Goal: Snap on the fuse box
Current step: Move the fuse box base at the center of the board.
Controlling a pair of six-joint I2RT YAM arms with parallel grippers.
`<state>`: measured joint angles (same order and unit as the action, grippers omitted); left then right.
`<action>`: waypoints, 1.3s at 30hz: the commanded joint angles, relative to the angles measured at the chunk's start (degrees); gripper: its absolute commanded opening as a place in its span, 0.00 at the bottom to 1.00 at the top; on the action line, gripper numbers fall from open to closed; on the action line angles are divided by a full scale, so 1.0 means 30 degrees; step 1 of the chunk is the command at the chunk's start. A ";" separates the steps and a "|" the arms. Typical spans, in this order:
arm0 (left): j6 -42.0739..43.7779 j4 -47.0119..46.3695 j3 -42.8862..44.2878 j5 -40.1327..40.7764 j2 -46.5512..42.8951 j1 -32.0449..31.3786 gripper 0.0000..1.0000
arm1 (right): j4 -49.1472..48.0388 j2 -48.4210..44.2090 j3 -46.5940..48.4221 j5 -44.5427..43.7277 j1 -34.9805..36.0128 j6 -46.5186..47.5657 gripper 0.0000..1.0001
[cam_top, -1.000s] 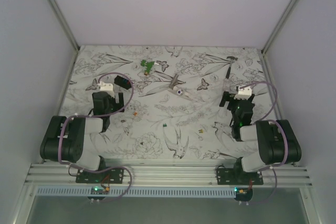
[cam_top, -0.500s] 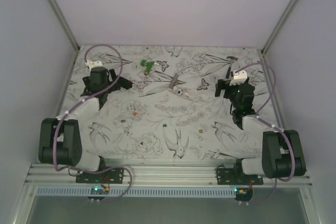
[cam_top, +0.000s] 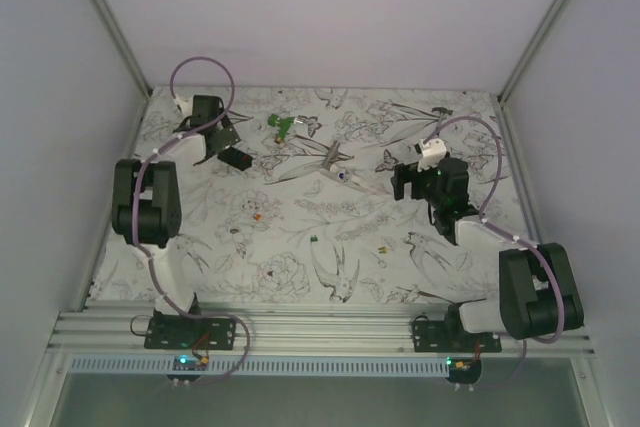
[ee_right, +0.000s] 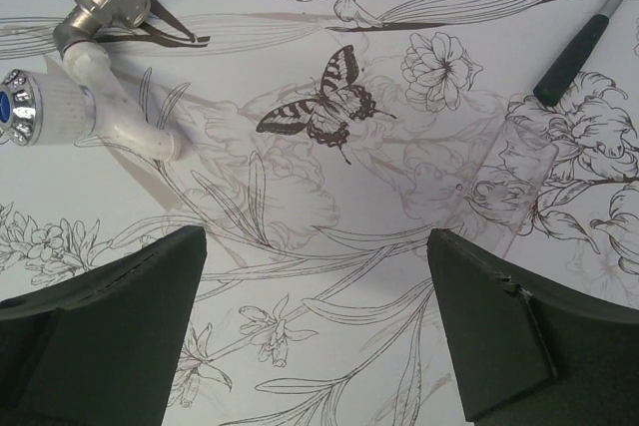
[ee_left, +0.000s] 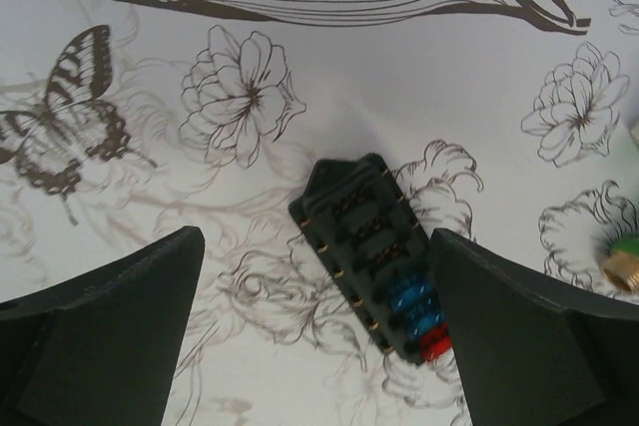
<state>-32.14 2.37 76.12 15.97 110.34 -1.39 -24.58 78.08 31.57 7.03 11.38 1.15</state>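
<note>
The fuse box (ee_left: 374, 251) lies flat and askew on the counter (ee_left: 300, 67), far left, below the left hand (ee_left: 316, 233), whose jaws stand wide and empty. The right hand (ee_right: 315, 236) is equally wide, holding nothing. The box is a small black slotted block with blue and red fuses at one end. It is probably light, rigid and a little slick, best gripped across its long sides.

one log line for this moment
phase: pre-grasp | left end effector: open, over fuse box | right end effector: open, empty, over table | fuse box: lying on table, not held
</note>
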 commanded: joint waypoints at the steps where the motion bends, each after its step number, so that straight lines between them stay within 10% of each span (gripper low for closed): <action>1: -0.0811 0.1679 0.1878 -0.0227 0.1799 0.0023 1.00 | 0.0424 0.0038 0.0841 0.0556 0.0192 0.0382 0.99; 7: -0.0844 0.2775 0.3047 -0.0580 0.2871 -0.0401 0.96 | 0.0488 0.0117 0.0916 0.0529 0.0222 0.0381 0.99; 24: 0.0775 0.3780 0.1192 -0.4181 0.1302 -0.1787 0.41 | 0.1052 -0.1002 0.0389 0.0806 0.0745 -0.0397 0.99; 39: 0.7122 0.3979 -0.1635 -0.8539 -0.2264 -0.5840 0.34 | 0.2616 -0.3445 -0.0680 0.1093 0.1649 -0.2911 0.99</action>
<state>-19.07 13.34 71.79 -5.56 106.37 -14.15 -18.74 69.49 30.81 9.98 15.55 -4.32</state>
